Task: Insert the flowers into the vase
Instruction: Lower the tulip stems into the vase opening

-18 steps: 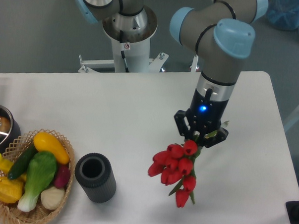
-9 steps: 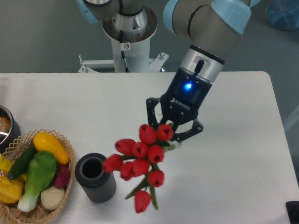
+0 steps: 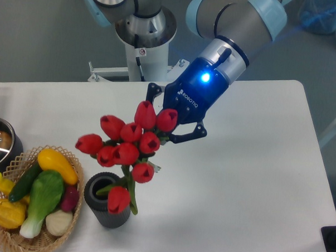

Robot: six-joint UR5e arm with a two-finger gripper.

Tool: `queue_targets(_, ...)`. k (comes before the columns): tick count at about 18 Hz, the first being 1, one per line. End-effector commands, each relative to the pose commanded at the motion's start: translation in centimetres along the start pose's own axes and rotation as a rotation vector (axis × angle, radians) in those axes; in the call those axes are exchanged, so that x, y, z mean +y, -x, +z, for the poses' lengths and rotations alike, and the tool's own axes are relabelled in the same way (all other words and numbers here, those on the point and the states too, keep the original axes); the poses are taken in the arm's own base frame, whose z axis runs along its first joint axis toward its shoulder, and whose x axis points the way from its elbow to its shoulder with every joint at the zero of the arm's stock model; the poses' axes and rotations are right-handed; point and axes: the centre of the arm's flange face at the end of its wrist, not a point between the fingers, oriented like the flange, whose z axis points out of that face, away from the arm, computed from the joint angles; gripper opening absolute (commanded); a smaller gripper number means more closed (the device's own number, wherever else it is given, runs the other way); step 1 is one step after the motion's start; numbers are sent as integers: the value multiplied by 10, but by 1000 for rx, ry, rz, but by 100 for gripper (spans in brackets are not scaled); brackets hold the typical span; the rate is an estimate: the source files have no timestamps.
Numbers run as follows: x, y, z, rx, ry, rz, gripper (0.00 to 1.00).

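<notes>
My gripper [image 3: 169, 121] is shut on the flowers [image 3: 127, 146], a bunch of red tulips with green stems, held in the air over the table's front left. The red buds fan out to the left of the fingers and the lowest bud and stems hang over the vase [image 3: 106, 200]. That vase is a dark grey ribbed cylinder standing upright near the front edge. One bud covers part of its round mouth. Whether any stem reaches inside the mouth I cannot tell.
A wicker basket [image 3: 71, 161] with toy vegetables stands directly left of the vase, almost touching it. A metal pot [image 3: 0, 146] with a blue handle sits at the left edge. The arm's base [image 3: 144, 35] rises behind the table.
The gripper has swung left and tilted, carrying the flowers from the table's middle right to above the vase. The vase and basket have stayed put.
</notes>
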Motion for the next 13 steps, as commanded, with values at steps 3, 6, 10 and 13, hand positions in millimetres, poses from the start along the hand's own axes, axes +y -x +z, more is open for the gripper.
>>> queue_targets(3,-1,3,-1,125,-132,-31,0)
queue_targets(6,5,7,-2,154,-165,-60,0)
queue_targets(10,15,11,12,173,-156,-71,0)
queue_targets(13,24,12,31,199,-148,-56,0)
